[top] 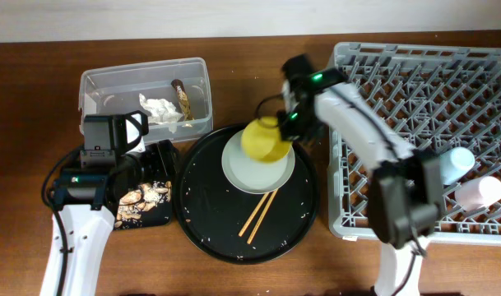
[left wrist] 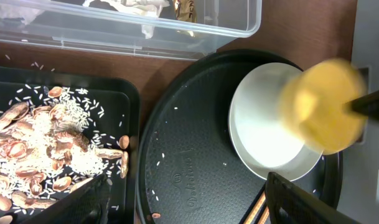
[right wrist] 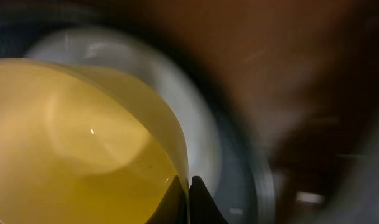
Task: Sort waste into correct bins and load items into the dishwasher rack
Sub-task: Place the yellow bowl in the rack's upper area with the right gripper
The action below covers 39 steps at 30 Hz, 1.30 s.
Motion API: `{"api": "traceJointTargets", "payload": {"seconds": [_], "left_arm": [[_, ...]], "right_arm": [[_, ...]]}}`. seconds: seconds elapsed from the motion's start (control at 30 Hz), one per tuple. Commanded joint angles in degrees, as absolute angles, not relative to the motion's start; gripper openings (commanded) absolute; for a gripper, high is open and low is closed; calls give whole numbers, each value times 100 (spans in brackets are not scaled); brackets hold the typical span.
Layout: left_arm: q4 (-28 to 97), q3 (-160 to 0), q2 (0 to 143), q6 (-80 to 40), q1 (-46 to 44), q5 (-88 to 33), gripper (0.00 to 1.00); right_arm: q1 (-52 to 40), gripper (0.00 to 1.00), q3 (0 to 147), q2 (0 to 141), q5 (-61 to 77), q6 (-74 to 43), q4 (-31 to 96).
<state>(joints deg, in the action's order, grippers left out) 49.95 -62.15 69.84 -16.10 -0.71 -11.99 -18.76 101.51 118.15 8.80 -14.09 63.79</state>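
Right claw (top: 285, 123): pressed together on the rim of the bowl (top: 265, 140). The right wrist view shows the yellow wall pinched between both fingertips.
Bowl: over the far edge of the plate (top: 254, 173) and smeared in the left wrist view. It looks raised off the plate, though contact cannot be ruled out.
Key relation: the rack (top: 339, 197) lies directly to the right of the bowl, and its left wall is just beside the round tray (top: 205, 205). The carry is judged to be a sideways swing over that wall.
Nearer arm: the right one, which reaches across the rack's left part. The left arm is on the other side of the round tray.
Left claw (left wrist: 188, 180): spread and holding nothing, hanging over the right part of the black tray beside the round tray.
Chopsticks (top: 261, 214): lying together on the round tray. Their long axis runs diagonally from near-left to far-right, with the far ends at the plate's near rim.
Tub (top: 143, 70): holds tissues (top: 160, 108) and the wrapper stick (top: 183, 97).
Black tray: holds scraps (left wrist: 40, 155) mixed with rice grains.
Rack contents: a blue cup (top: 460, 160) and a pink cup (top: 487, 191) near its right edge.
Risk: the grip is only a thin pinch on the rim, so the bowl may swing or slip on the way over.
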Motion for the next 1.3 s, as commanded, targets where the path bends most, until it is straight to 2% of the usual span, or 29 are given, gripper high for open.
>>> {"api": "traceJointTargets", "payload": {"seconds": [0.0,0.17,0.5,0.87,1.2,1.27], "left_arm": [[4980,-6239,6941,-1581,-45,-1216,78],[4976,-6239,6941,-1579,-45,-1216,78],[4954,-6239,6941,-1579,-45,-1216,79],[4925,-6239,6941,-1581,-45,-1216,79],[4853,-6239,6941,-1581,-45,-1219,79],[4847,-6239,6941,-1579,-45,-1216,79]], "right_arm": [[-1345,4,10497,10672,-346,-1114,6265],[-596,4,10497,10224,-2615,-934,5859],[718,4,10490,10497,-4456,-860,4960],[668,4,10490,11839,-4825,-1295,5321],[-93,4,10479,12191,-4827,-1302,5551],[-187,4,10479,12191,-4829,-1664,5813]]}}
